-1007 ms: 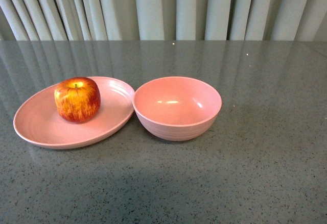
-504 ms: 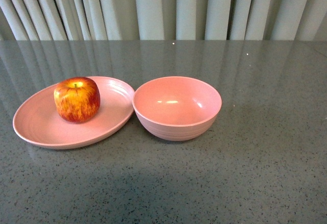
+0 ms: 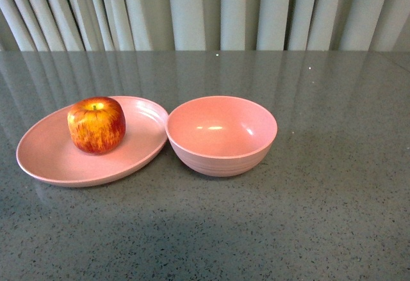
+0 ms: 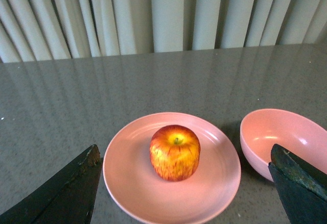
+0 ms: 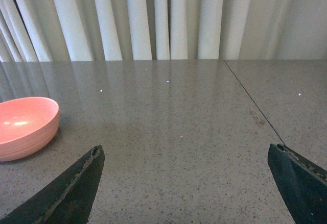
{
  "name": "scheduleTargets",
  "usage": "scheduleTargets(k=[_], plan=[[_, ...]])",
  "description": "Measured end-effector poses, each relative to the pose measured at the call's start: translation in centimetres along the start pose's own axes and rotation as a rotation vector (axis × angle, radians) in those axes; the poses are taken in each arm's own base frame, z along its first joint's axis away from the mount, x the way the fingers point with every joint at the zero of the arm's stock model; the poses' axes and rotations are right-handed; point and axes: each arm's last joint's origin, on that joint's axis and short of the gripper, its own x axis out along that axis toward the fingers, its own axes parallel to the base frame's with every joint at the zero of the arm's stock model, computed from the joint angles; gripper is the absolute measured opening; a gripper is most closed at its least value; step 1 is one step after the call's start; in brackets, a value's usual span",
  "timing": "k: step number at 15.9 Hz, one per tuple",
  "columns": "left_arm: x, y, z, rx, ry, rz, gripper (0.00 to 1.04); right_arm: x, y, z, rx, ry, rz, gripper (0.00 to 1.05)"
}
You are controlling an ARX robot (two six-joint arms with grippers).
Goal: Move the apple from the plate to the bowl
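Resting upright on the plate (image 3: 45,154), the apple (image 3: 97,125) sits left of the bowl (image 3: 221,135), which stands just beside the plate. Jaws of the left gripper (image 4: 185,148) spread wide, holding nothing; right gripper (image 5: 186,148) likewise.

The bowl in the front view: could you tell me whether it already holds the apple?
No, the bowl is empty, and the apple sits on the plate beside it.

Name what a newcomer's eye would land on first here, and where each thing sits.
The glossy red apple stands out, sitting on the pale-pink plate, left on the grey table. Close beside the plate, to its right, stands the matching deep bowl, empty.
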Motion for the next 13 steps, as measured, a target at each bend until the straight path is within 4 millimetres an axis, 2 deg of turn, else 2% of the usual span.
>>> scheduleTargets(k=[1, 2, 5, 8, 13], plan=[[2.0, 0.3, 0.7, 0.024, 0.007, -0.025, 0.98, 0.0, 0.0, 0.0, 0.0, 0.0, 0.0, 0.98], [5.9, 0.7, 0.8, 0.058, 0.059, -0.086, 0.98, 0.0, 0.0, 0.0, 0.0, 0.0, 0.0, 0.98], [10.3, 1.0, -0.5, 0.063, 0.141, -0.115, 0.98, 0.0, 0.0, 0.0, 0.0, 0.0, 0.0, 0.98], [13.0, 1.3, -2.9, 0.044, 0.233, -0.126, 0.98, 0.0, 0.0, 0.0, 0.0, 0.0, 0.0, 0.98], [15.5, 1.6, -4.2, -0.014, 0.279, -0.134, 0.98, 0.0, 0.0, 0.0, 0.0, 0.0, 0.0, 0.98]])
